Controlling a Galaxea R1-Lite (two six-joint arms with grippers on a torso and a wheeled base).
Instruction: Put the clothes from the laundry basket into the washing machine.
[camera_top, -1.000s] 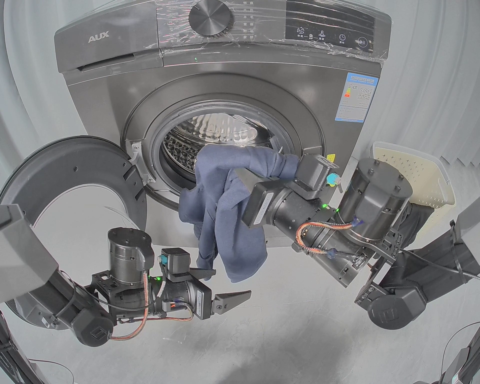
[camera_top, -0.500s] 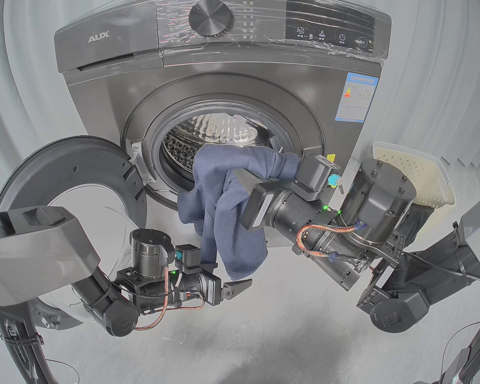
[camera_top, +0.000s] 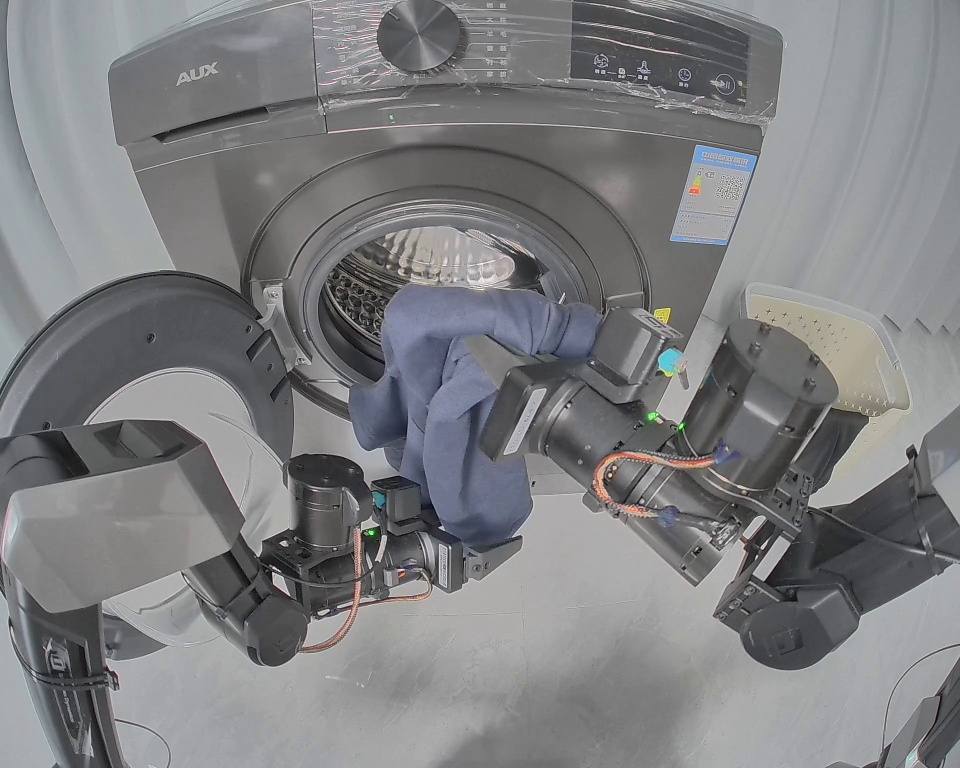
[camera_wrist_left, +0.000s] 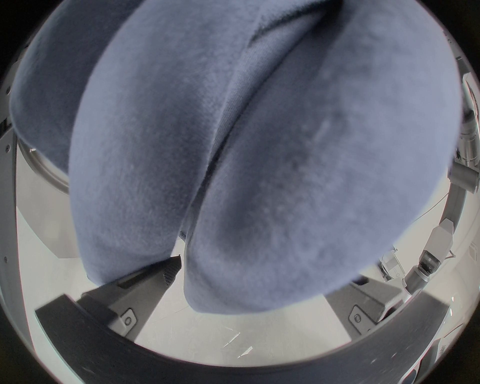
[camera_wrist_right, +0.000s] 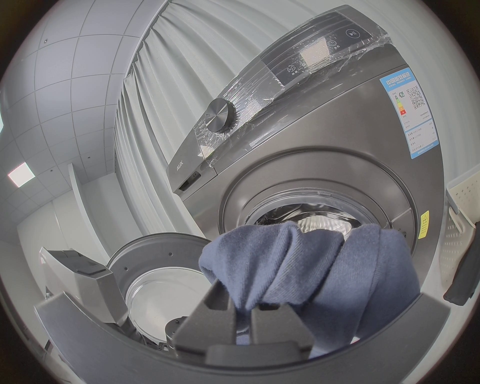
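A dark blue garment (camera_top: 450, 400) hangs in front of the open drum (camera_top: 440, 260) of the grey washing machine (camera_top: 250, 150). My right gripper (camera_top: 478, 352) is shut on its upper fold, and the closed fingers (camera_wrist_right: 220, 320) pinch the blue cloth (camera_wrist_right: 300, 270) in the right wrist view. Low beneath it, my left gripper (camera_top: 490, 548) stands open at the garment's hanging hem. One finger (camera_wrist_left: 145, 285) shows on each side of the hem (camera_wrist_left: 260, 200), which drops between them. A cream laundry basket (camera_top: 850, 350) stands at the right beside the machine.
The round machine door (camera_top: 150, 340) is swung fully open to the left, close behind my left arm. A dark piece of cloth (camera_wrist_right: 467, 275) hangs over the basket's side (camera_wrist_right: 462, 210). Bare grey floor (camera_top: 560, 660) lies in front of the machine.
My left arm has moved right and down, bringing its open gripper to the garment's hem. My right gripper has stayed in place with the garment.
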